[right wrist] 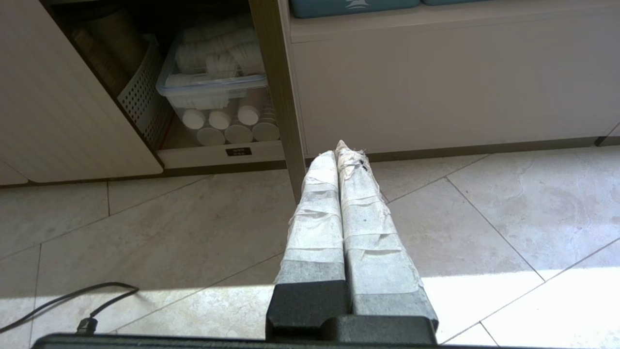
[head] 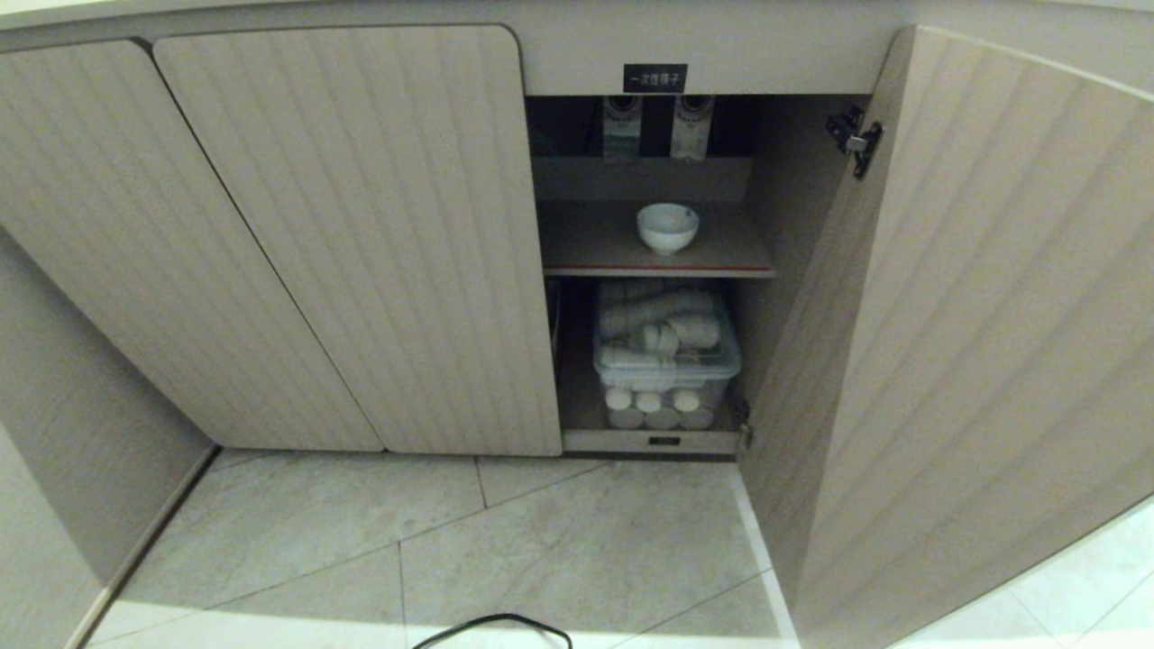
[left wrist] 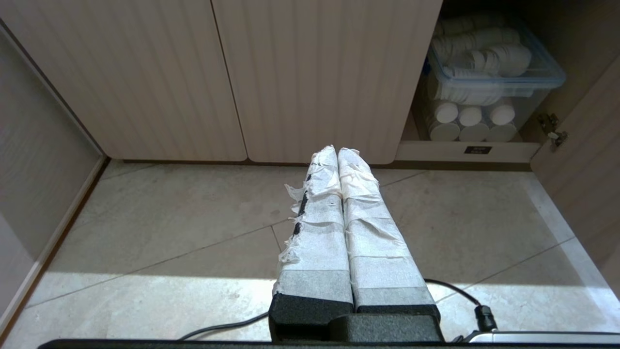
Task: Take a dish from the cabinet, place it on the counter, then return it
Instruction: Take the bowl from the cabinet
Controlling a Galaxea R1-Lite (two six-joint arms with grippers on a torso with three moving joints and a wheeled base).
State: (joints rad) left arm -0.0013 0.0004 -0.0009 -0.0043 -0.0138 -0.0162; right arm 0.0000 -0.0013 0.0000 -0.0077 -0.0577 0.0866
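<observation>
1. Your left gripper [left wrist: 337, 154] hangs low above the floor, its tape-wrapped fingers [left wrist: 317, 213] pressed together on nothing; your right gripper [right wrist: 336, 154] is likewise closed and empty.
2. Just beyond the right gripper stands the edge of the open ribbed beige door [right wrist: 276, 97]; a lidded clear plastic box of white cups [head: 665, 347] fills the lower compartment.
3. Pale stone floor tiles [head: 577, 541] carry a black cable [head: 491, 626].
4. The small deep white ceramic bowl [head: 667, 227] sits upright on the red-edged shelf [head: 658, 269] in the pale wood-grain cabinet [head: 361, 243].
</observation>
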